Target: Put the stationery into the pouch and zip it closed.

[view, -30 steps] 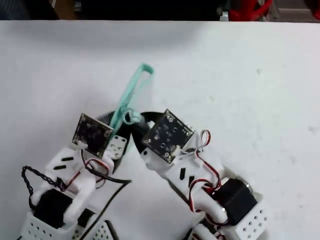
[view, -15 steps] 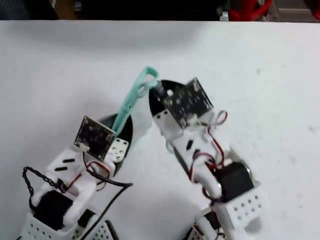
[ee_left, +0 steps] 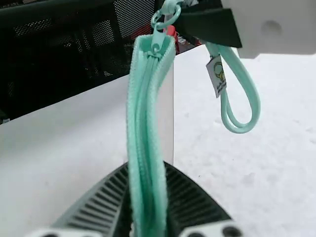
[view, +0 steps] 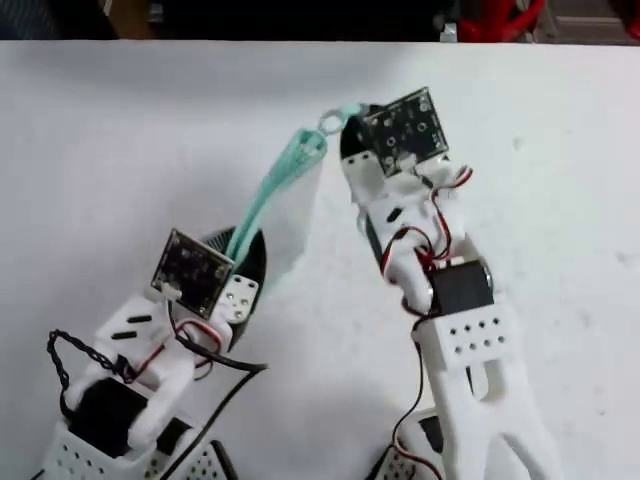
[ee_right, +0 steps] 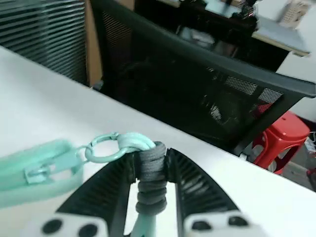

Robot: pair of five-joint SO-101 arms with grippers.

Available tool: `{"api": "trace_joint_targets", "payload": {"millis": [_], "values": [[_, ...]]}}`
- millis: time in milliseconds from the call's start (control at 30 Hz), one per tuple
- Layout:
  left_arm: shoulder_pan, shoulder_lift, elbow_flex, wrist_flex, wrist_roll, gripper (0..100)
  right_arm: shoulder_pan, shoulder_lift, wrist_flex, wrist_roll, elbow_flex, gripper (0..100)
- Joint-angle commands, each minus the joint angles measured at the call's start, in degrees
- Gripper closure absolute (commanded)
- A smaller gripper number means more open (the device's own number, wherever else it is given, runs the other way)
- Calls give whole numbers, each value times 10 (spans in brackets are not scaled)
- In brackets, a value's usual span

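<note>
From above: has dragged the ring [view: 330,124] with the right gripper [view: 346,135] over the last second. Started right beside the left gripper [view: 248,262] and ended out toward 1 o'clock, at the far end of the pouch [view: 297,205]. Has kept the pouch's 7 o'clock end pinched in the left claw throughout. Holds it on edge above the table [view: 120,130], with the mint zipper [view: 268,190] uppermost and stretched between the two claws. Reads as a closing stroke carried to the end of the track.

Through the left wrist: clamped on the pouch's near end, both fingers [ee_left: 192,202] pressed against its sides. Shows the zipper [ee_left: 145,148] meshed along its visible run as far as the slider [ee_left: 158,43], and the ring [ee_left: 169,11] leading into the other arm's dark jaw. Beside these, hanging loose, a mint strap [ee_left: 240,106] carrying a small tag [ee_left: 216,74].

Through the right wrist: pinched tight on the knotted cord [ee_right: 150,180] attached to the slider's ring.

Judged: zipped shut or very nearly so. Cannot tell whether the stationery is inside. Probably left to do: let go and lay the pouch down.
</note>
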Motion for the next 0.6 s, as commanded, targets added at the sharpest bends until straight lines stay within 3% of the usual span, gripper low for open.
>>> {"api": "trace_joint_targets", "payload": {"millis": [0,400,567], "values": [[3,-2,-4,11,-6,979,48,7,-46,-7,-47,981],[2,-2,-4,11,-6,979,102,118,-44,-9,-140,981],[-1,-2,-2,14,-6,979,77,57,33,-10,-142,976]]}}
